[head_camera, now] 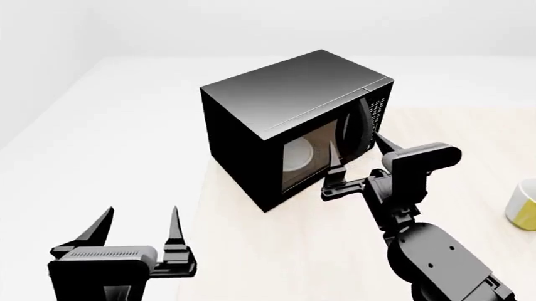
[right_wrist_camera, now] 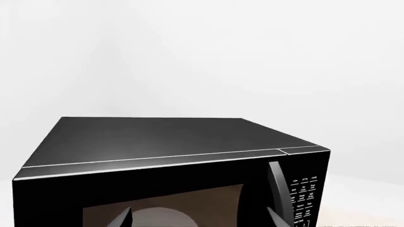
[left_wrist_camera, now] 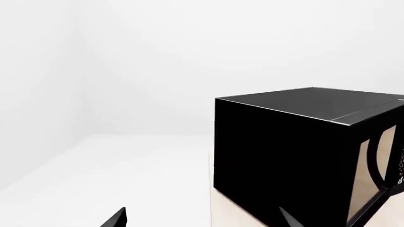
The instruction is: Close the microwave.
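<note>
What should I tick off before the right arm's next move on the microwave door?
1. Door of the microwave flush with the front: ok, it looks shut.
2. Right hand empty and open: ok.
3. Right hand in front of the door, near the handle: ok; contact cannot tell.
4. Left hand clear of the microwave: ok, open and well back.
5. Mug out of the arm's way: ok, at the table's right edge.

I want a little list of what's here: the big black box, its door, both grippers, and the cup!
microwave: black, on a pale table
door: looks shut or nearly shut, white plate seen through window
right gripper: open, at the door by the handle
left gripper: open, away from microwave
cup: at table's right edge
</note>
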Controlling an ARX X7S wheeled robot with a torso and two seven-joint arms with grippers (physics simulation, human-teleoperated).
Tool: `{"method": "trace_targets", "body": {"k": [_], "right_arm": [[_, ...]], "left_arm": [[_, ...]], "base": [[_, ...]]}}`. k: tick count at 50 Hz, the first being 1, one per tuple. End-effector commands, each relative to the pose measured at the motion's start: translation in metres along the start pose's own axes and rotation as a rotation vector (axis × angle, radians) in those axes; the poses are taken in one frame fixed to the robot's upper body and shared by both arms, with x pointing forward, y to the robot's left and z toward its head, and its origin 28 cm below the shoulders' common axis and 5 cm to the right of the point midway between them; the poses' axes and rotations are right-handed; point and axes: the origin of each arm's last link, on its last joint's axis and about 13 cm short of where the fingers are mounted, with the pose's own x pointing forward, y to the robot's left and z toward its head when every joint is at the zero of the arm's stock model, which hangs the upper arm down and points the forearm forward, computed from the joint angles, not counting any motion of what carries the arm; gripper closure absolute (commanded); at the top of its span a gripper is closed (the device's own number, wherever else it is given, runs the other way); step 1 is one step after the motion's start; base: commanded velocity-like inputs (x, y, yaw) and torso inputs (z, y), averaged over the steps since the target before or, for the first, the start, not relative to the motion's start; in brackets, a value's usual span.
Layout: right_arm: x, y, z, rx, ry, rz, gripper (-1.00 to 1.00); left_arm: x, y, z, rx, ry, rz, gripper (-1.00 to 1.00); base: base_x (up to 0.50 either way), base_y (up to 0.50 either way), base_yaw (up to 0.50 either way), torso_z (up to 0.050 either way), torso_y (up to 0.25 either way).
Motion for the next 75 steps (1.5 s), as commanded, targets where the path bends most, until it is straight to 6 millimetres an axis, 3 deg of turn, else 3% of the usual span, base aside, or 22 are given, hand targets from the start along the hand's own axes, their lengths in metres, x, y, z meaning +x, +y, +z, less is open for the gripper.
{"method": "trace_targets", "body": {"k": [1, 18, 30, 45, 47, 53, 54, 56, 57, 58, 75], "right_arm": [[-0.001, 0.000, 0.000, -0.024, 0.012, -0.031, -1.00], [-0.001, -0.001, 0.001, -0.086, 0.052, -0.081, -1.00], [-0.001, -0.001, 0.001, -0.103, 0.038, -0.069, -1.00], [0.000, 0.003, -0.001, 0.246, -0.081, -0.203, -1.00], [0.002, 0.002, -0.001, 0.197, -0.177, -0.195, -1.00], [0.003, 0.001, -0.001, 0.093, -0.251, -0.154, -1.00], [-0.040, -0.003, -0.011, -0.071, -0.222, -0.184, -1.00], [-0.115, 0.050, -0.017, -0.113, -0.255, -0.191, -1.00], [-0.142, 0.071, -0.003, -0.026, -0.260, -0.144, -1.00], [-0.147, 0.080, 0.015, 0.024, -0.339, -0.118, -1.00], [-0.163, 0.093, 0.011, -0.050, -0.421, -0.103, -1.00]], "left_arm": [[0.001, 0.000, 0.001, -0.003, -0.007, 0.009, -1.00], [-0.001, 0.001, 0.009, -0.022, -0.092, 0.016, -1.00], [0.010, 0.002, 0.017, -0.023, -0.116, 0.032, -1.00], [0.007, 0.001, 0.016, -0.023, -0.112, 0.025, -1.00], [0.006, 0.002, 0.018, -0.026, -0.121, 0.026, -1.00], [0.006, 0.002, 0.021, -0.027, -0.138, 0.028, -1.00], [0.006, 0.002, 0.022, -0.028, -0.139, 0.027, -1.00], [0.006, 0.002, 0.023, -0.027, -0.144, 0.026, -1.00], [0.006, 0.002, 0.023, -0.027, -0.145, 0.028, -1.00], [0.006, 0.002, 0.023, -0.028, -0.146, 0.028, -1.00], [0.002, 0.003, 0.026, -0.029, -0.154, 0.029, -1.00]], "base": [[0.00, 0.00, 0.00, 0.000, 0.000], [0.00, 0.00, 0.00, 0.000, 0.000], [0.00, 0.00, 0.00, 0.000, 0.000], [0.00, 0.00, 0.00, 0.000, 0.000], [0.00, 0.00, 0.00, 0.000, 0.000], [0.00, 0.00, 0.00, 0.000, 0.000], [0.00, 0.00, 0.00, 0.000, 0.000], [0.00, 0.00, 0.00, 0.000, 0.000], [0.00, 0.00, 0.00, 0.000, 0.000], [0.00, 0.00, 0.00, 0.000, 0.000], [0.00, 0.00, 0.00, 0.000, 0.000]]}}
